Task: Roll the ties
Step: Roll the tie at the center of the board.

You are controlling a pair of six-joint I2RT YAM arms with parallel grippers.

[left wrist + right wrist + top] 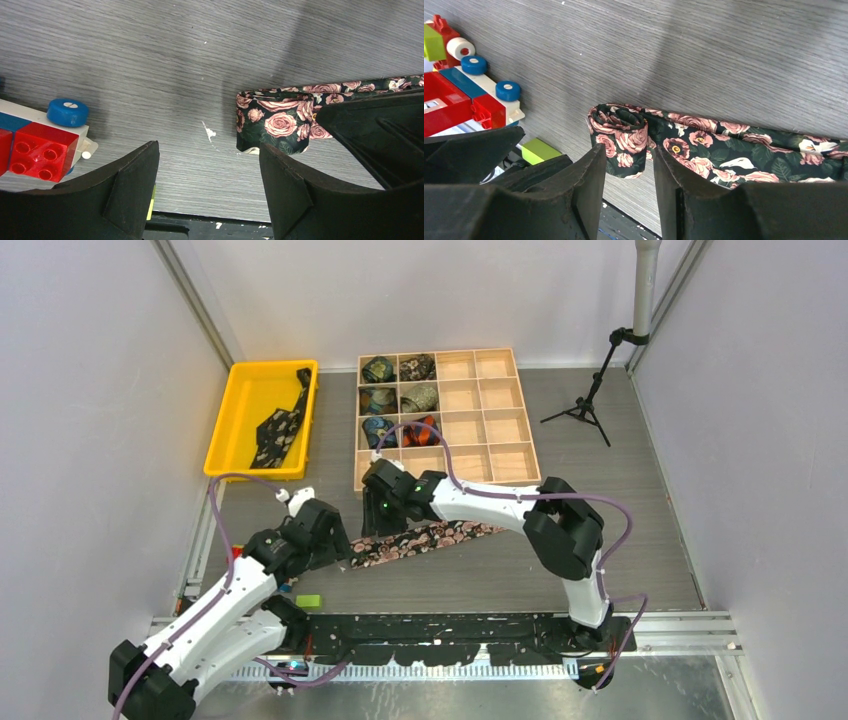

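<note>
The dark floral tie (440,536) lies flat across the table, its left end rolled into a small coil (620,134). The coil also shows in the left wrist view (272,122). My right gripper (378,525) is over that coil, jaws narrowly open with the fingertips (596,160) just short of it, not pinching it. My left gripper (335,545) is wide open and empty just left of the coil, its right finger (280,175) near the coil's edge. The black dotted tie (280,425) lies unrolled in the yellow bin (240,390).
A wooden compartment box (500,420) at the back holds several rolled ties in its left cells. Toy bricks (40,150) sit left of the coil, and a green brick (309,601) lies near the front rail. A small tripod (585,405) stands back right.
</note>
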